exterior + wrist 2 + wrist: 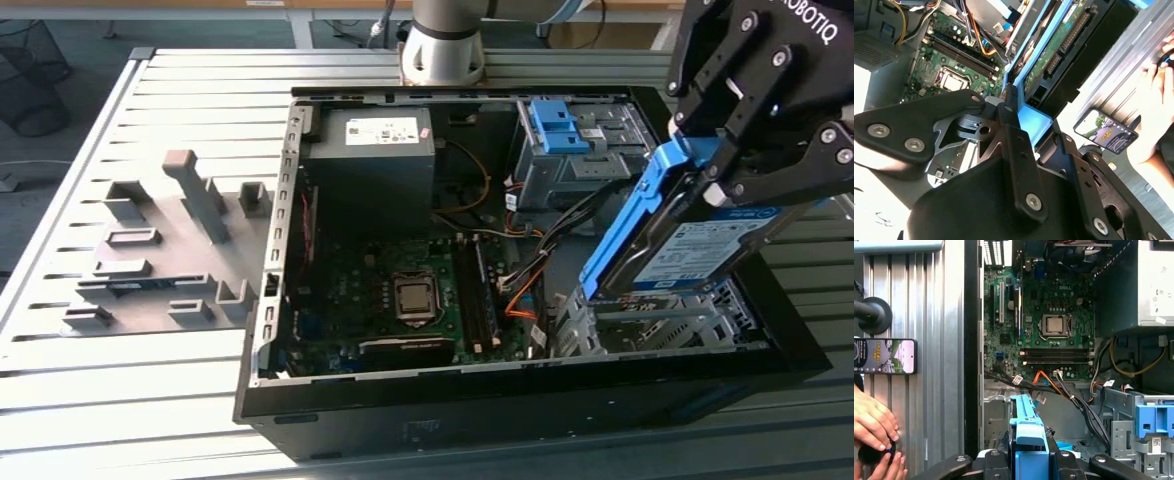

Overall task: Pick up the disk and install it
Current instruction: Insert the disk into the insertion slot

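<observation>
In the exterior view my gripper (711, 172) is shut on the upper end of the disk (681, 250), a dark drive with a white-and-blue label and bright blue rails. The disk hangs steeply tilted, its lower end just above the metal drive cage (657, 325) in the near corner of the open computer case (534, 395) on the exterior view's right. The second wrist view shows the disk's (1054, 52) green circuit-board side and blue rail running away from the fingers (1006, 107). Its blue rail (1029, 432) stands between the finger bases in the first wrist view.
Inside the case lie the motherboard (400, 290), a grey power-supply box (374, 150), orange and black cables (527, 270) and a second cage with a blue latch (558, 128). A grey fixture (160, 250) stands at the exterior view's left. A person's hands (871, 425) and a phone (885, 356) are beside the case.
</observation>
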